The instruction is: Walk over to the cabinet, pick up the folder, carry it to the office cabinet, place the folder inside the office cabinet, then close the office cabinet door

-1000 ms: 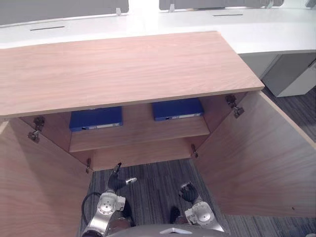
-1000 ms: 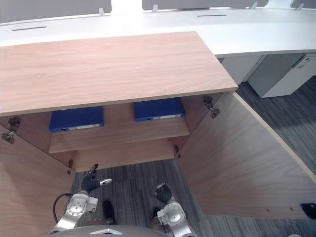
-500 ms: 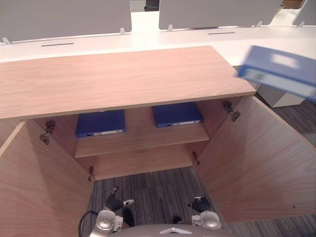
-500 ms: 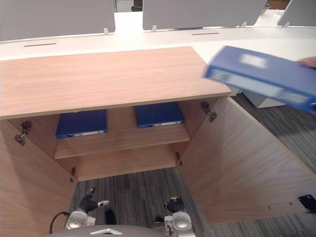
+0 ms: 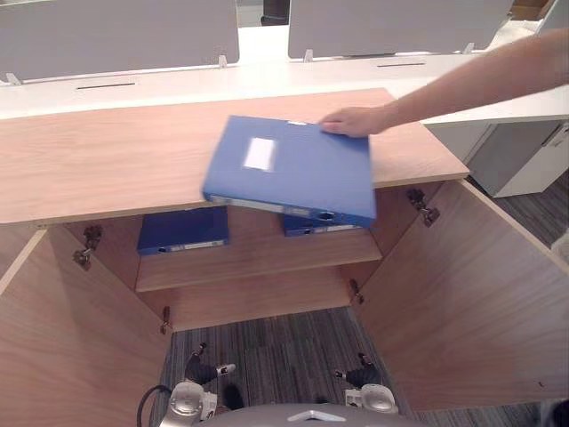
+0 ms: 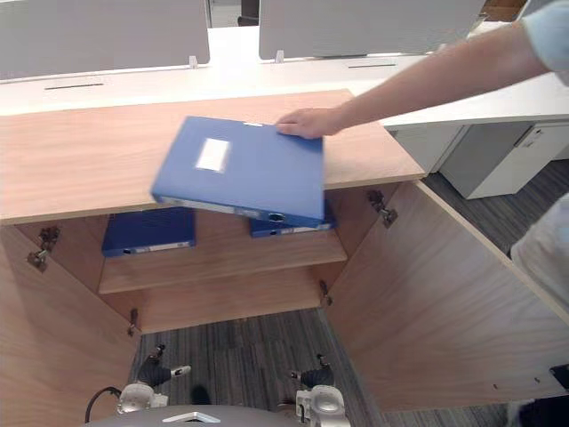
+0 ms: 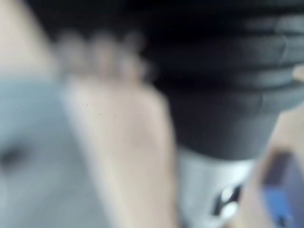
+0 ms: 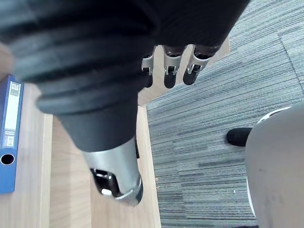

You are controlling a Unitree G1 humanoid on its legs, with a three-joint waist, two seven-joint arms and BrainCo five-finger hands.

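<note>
A person's hand reaches in from the right and rests on a blue folder with a white label. The folder lies on the wooden cabinet top and overhangs its front edge. Two more blue folders lie on the shelf inside: one at the left, one at the right, partly hidden by the top folder. My left hand and right hand hang low over the carpet, well short of the cabinet. Both are empty. The right hand's fingers point down at a slant.
Both cabinet doors stand wide open, the left door and the right door flanking the carpet where I stand. A long white desk with grey screens runs behind the cabinet. A white pedestal sits at the far right.
The view has tilted up. A person has carried a blue folder in from the right and laid it on the cabinet top. My hands still hang low.
</note>
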